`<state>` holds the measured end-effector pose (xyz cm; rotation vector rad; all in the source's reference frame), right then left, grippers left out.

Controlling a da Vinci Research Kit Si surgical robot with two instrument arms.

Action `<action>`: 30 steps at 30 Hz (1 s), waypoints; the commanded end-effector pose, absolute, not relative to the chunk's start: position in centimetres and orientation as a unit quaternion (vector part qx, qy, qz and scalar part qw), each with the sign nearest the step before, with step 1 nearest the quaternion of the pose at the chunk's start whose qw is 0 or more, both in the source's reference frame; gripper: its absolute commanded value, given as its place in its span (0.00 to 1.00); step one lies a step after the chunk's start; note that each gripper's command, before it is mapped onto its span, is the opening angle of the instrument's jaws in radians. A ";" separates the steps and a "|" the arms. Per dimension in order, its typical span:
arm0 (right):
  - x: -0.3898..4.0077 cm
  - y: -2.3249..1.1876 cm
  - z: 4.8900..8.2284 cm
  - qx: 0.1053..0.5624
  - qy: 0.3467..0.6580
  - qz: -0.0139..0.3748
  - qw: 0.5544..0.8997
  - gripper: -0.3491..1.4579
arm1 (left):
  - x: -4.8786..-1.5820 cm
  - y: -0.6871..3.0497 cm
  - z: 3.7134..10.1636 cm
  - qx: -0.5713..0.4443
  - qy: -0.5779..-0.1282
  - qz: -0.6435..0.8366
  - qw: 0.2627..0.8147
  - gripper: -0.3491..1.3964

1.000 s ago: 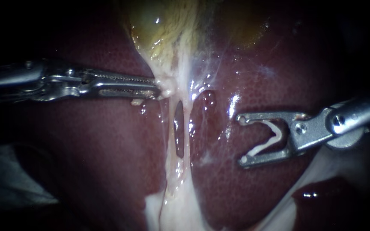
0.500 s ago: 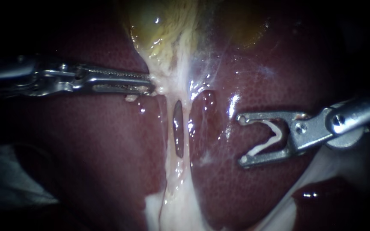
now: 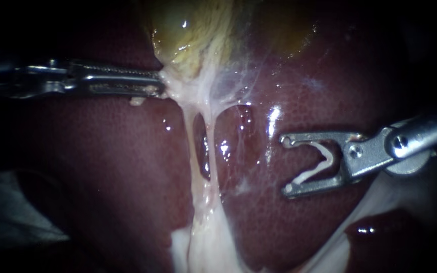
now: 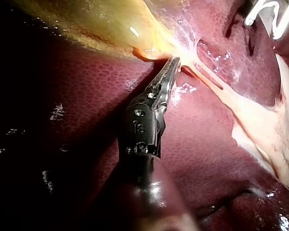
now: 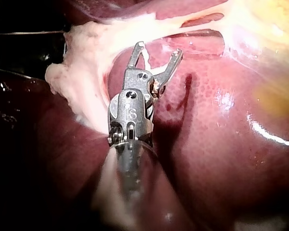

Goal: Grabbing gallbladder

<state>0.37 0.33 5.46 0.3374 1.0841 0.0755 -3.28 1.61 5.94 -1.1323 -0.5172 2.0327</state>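
**Black surround, wet red bed: grasp sitting at 11 o'clock**

Dark red liver (image 3: 117, 192) across the whole field, finely stippled, glossy with fluid. Gallbladder (image 3: 188, 35) at 12 o'clock: soft yellow-green sac with a pale fibrous coat, tapering toward centre into a whitish neck. Long axis judged to run 12 to 6 o'clock. White fatty tissue (image 3: 208, 247) at 6 o'clock. Two thin pale tubes (image 3: 192, 146) from neck down to that fat, with a narrow slit between them.

Left instrument (image 3: 158, 85) entering from 9 o'clock. Long, toothed jaws clamped on the pale edge of the gallbladder neck, with filmy tissue tented toward 9 o'clock. Same pinch confirmed in left wrist view, at the tips only.

Right instrument (image 3: 285, 165) entering from 3 o'clock. Short curved jaws spread wide, gripping no tissue, well apart from tubes and gallbladder. Small white clip (image 3: 326, 161) seated in the gap.

Relation that matters: sac body at 1 o'clock from left tips, neck already between them. Left clearly the nearer arm. Shallow bite on thin, slick membrane, so slip or tear judged possible under traction.
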 end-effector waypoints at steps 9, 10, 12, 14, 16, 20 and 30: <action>0.36 0.33 5.46 0.160 0.513 0.036 0.842 0.46 | -3.07 1.76 5.80 -0.448 -0.193 0.787 0.377 0.00; 0.36 0.33 5.46 0.160 0.513 0.036 0.842 0.46 | -3.06 1.77 5.79 -0.448 -0.191 0.788 0.376 0.00; 0.36 0.33 5.46 0.160 0.513 0.036 0.842 0.46 | -3.02 1.79 5.77 -0.449 -0.190 0.788 0.377 0.00; 0.36 0.33 5.46 0.160 0.513 0.036 0.842 0.46 | -3.00 1.80 5.75 -0.449 -0.189 0.787 0.378 0.00; 0.36 0.33 5.46 0.160 0.513 0.036 0.842 0.46 | -2.99 1.80 5.74 -0.449 -0.189 0.787 0.378 0.00; 0.36 0.33 5.46 0.160 0.513 0.036 0.842 0.46 | -2.98 1.79 5.73 -0.449 -0.189 0.787 0.379 0.00; 0.36 0.33 5.46 0.160 0.513 0.036 0.842 0.46 | -3.00 1.79 5.73 -0.449 -0.189 0.787 0.379 0.00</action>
